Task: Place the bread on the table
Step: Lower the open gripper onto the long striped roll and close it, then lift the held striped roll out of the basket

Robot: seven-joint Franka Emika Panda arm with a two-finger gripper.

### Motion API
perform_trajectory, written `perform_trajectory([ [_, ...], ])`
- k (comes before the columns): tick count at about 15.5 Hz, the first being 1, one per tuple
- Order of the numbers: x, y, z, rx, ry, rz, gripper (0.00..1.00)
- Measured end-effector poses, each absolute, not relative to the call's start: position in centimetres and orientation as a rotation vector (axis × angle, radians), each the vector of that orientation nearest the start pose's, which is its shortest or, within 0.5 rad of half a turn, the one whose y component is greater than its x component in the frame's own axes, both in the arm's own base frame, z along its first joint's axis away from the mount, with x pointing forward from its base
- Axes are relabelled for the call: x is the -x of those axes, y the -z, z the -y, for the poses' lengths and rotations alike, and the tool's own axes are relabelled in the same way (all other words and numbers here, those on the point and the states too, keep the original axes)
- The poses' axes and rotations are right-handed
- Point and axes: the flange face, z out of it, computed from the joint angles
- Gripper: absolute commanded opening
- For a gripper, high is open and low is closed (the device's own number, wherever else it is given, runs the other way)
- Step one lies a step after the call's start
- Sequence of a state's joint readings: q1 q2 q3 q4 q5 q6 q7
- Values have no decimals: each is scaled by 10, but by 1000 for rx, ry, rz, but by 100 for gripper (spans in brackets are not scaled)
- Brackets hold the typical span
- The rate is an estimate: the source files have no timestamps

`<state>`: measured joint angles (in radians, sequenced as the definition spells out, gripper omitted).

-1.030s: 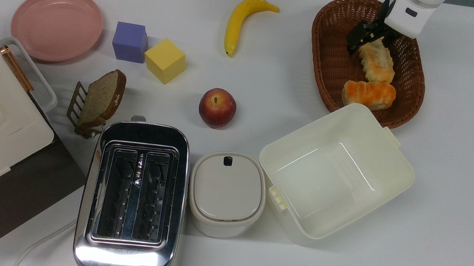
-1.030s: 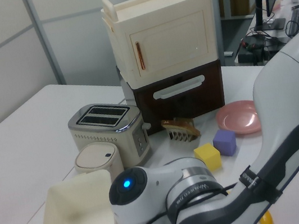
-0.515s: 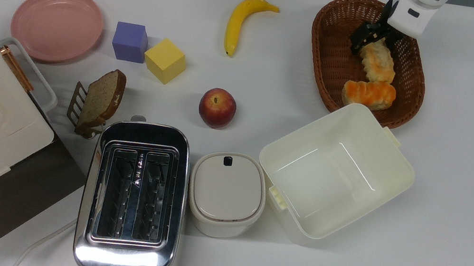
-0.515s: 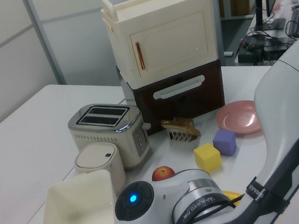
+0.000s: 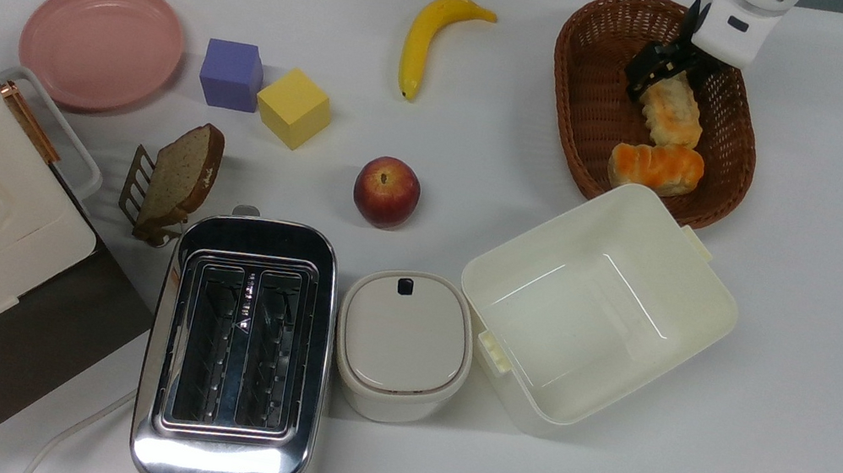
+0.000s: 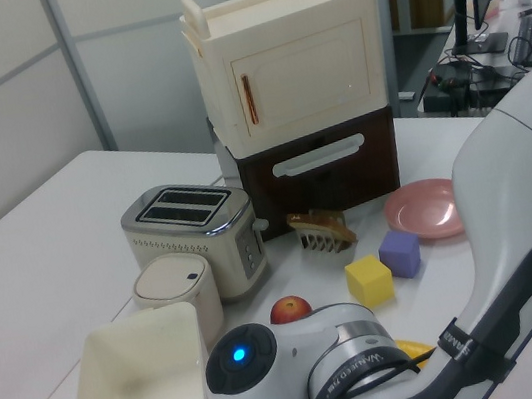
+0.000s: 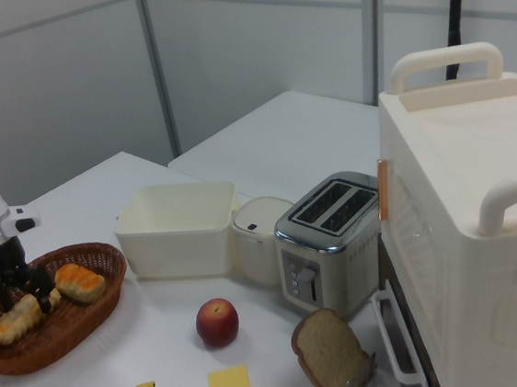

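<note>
The bread (image 5: 675, 114) is a long pale, crusty ridged roll lying in the brown wicker basket (image 5: 578, 117) at the top view's upper right. In the right view the bread (image 7: 16, 318) lies at the left end of the basket (image 7: 89, 310). My gripper (image 5: 666, 70) is down inside the basket at the bread's far end. It is open, with one black finger on each side of that end. In the right view the gripper (image 7: 10, 289) stands just above the roll. The white table (image 5: 830, 253) lies bare to the basket's right in the top view.
A stubby orange roll (image 5: 656, 167) lies beside the bread in the basket. An open cream box (image 5: 703, 318) sits just below the basket. A banana (image 5: 425, 36), an apple (image 5: 386, 192), two cubes, a pink plate (image 5: 101, 43), a toaster (image 5: 236, 355) and a bread slice (image 5: 178, 179) lie further left.
The arm has come down a little in the left view. In the top view the gripper has shifted slightly right at the bread's far end. The bread has barely moved.
</note>
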<state>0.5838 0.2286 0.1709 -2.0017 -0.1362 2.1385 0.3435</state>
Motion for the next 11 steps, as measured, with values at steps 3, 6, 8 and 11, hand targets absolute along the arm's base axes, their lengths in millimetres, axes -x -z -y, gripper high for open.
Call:
perform_trajectory([
  [3, -432, -330, -394, 3152, -70, 785, 22],
  [6, -432, -330, -395, 3151, -67, 784, 8],
  [8, -433, -331, -395, 3150, -63, 782, 8],
  [11, -433, -332, -396, 3150, -62, 780, 8],
])
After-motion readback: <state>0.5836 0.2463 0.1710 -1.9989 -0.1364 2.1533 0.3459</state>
